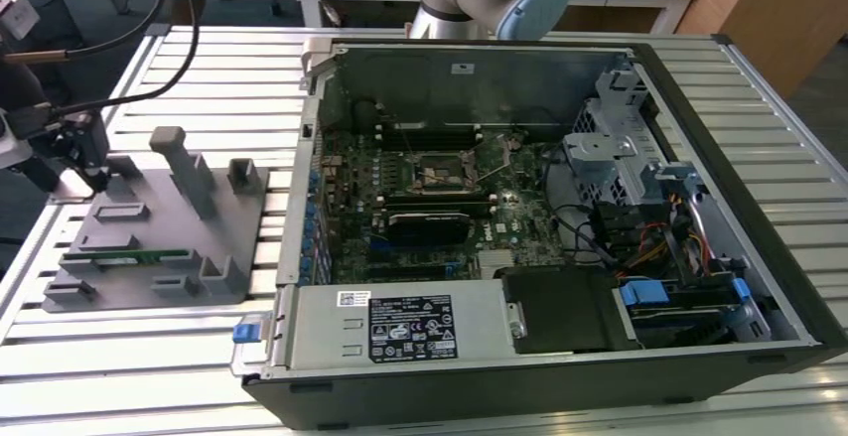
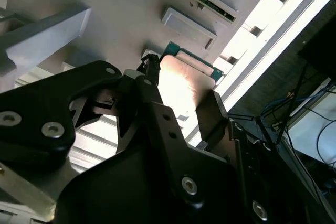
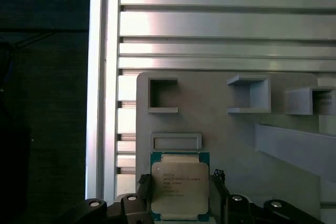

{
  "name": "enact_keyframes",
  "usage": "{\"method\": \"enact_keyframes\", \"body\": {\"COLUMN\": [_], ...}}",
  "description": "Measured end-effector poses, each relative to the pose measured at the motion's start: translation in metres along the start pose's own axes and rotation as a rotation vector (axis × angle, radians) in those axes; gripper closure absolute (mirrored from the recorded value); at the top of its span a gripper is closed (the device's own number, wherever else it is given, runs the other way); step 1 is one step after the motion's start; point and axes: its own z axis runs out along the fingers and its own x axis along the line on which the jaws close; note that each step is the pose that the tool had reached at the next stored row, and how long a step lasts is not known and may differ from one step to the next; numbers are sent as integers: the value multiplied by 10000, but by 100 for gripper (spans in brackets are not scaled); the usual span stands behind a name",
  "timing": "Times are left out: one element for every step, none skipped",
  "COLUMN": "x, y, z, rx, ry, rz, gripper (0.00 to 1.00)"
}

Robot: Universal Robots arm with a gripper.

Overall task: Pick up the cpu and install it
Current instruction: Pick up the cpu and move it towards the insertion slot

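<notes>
- The cpu [image 3: 179, 187] [image 2: 185, 80], silver top up with a thin green edge, sits between the two dark fingers [image 3: 143, 188] [image 2: 153, 100] in both wrist views
- The gripper [image 3: 180, 182] [image 2: 181, 93] has its fingers clenched against two opposite sides of the cpu, grasping it
- Under the cpu is a grey tray [image 3: 220, 129] [image 1: 159, 227]; whether the cpu rests on it or is lifted, I cannot tell
- In the exterior view the gripper [image 1: 90, 180] is at the tray's corner, on the exterior view's left
- A green memory stick [image 1: 126, 254] lies on the tray
- The tray rests on a slatted metal surface [image 1: 199, 49], beside an open computer case [image 1: 742, 158] whose socket [image 1: 444, 171] is well apart from the gripper
</notes>
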Motion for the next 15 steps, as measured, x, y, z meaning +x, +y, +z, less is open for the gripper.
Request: {"method": "enact_keyframes", "body": {"x": [0,0,0,0,0,0,0,0,0,-1,0,-1,-1,-1,-1], "y": [1,1,2,2,3,4,5,5,6,7,8,8,9,10,11], "z": [-7,-15,-28,-40,-55,-71,-90,-107,-122,-137,-152,-167,-184,-202,-220], "rx": [-1,-1,-1,-1,-1,-1,-1,-1,0,-1,-1,-1,-1,0,-1], "ry": [-1,0,0,0,-1,-1,0,0,0,0,0,0,0,0,0], "rz": [1,1,1,1,2,1,1,2,1,1,2,1,1,1,1], "gripper": [47,47,47,47,47,47,47,47,47,47,47,47,47,47,47]}}
